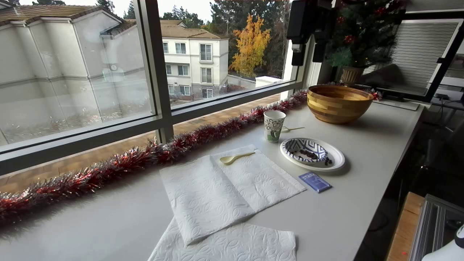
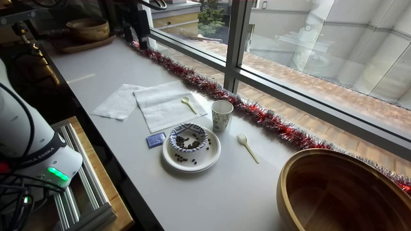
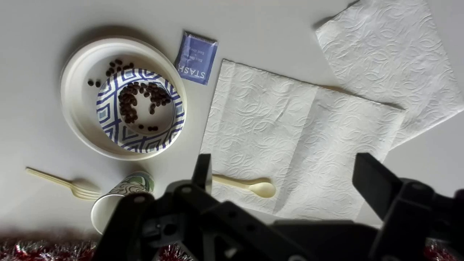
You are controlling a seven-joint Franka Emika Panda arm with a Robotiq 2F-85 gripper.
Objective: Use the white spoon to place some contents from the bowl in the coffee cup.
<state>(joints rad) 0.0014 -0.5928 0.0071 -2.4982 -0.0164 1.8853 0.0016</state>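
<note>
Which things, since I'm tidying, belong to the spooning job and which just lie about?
Job: yellowish plastic spoon; round blue-patterned bowl; dark oval beans; tapered pale paper cup.
Lying about: yellowish plastic fork; rectangular blue packet; white paper towels; round wooden bowls; red tinsel garland.

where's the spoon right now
In an exterior view, the spoon lies on a paper towel, near its right edge, left of the cup.

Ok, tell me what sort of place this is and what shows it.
Probably an office or lab, perhaps a break area, decorated for the holidays, though I can't be sure. The clues: a robot arm beside a long, pale counter, with red-and-silver tinsel running along its edge.
</note>
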